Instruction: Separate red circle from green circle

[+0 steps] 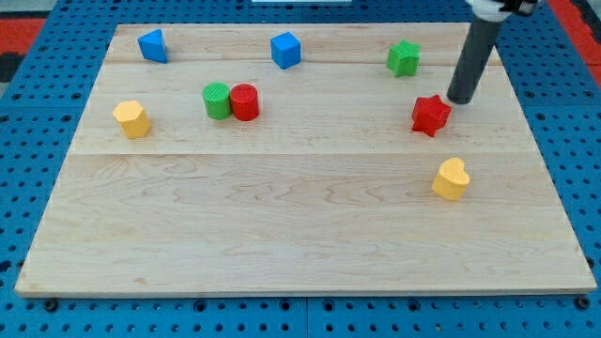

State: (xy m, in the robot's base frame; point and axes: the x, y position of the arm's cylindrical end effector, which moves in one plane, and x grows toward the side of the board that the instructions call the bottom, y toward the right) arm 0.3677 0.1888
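Note:
The red circle (245, 101) and the green circle (217, 100) stand touching side by side on the wooden board (282, 216), left of centre, green on the view's left. My tip (460, 98) is far to the view's right of them, just up and right of a red star (430, 115). The rod rises from the tip toward the view's top right.
A blue block (152, 45) sits at the top left and a blue cube (285, 50) at the top centre. A green star (404, 58) is at the top right. A yellow hexagon (132, 118) is at the left, a yellow heart (451, 179) at the right.

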